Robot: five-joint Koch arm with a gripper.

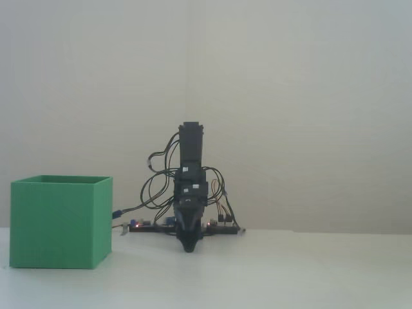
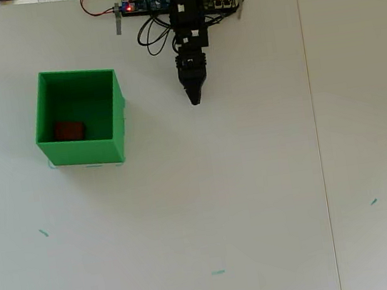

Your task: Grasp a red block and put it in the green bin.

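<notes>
Where the overhead view looks straight down into the green bin (image 2: 119, 119), the red block (image 2: 69, 130) is seen lying on the bin's floor, toward the lower-left corner of the interior as that view shows it. The block is small, matte and dark red, slightly wider than tall, and only a small part of the bin's floor is taken up by it. Nothing else is seen inside the bin. The bin is a bright green, open-topped box with thin plain walls, standing on the white table (image 2: 259, 201); in the fixed view the bin (image 1: 61, 222) is shown from the side at the left, and the block is hidden behind its walls.

The end effector (image 2: 195, 100) is seen well apart from the bin, to its right in the overhead view, pointing down toward the table in front of the arm's base. Its jaws are drawn together to a single dark tip with nothing held between them; the same closed point is shown low over the table in the fixed view (image 1: 188, 247). A circuit board (image 2: 148, 3) with small red lights and loose wires is seen at the arm's base.
</notes>
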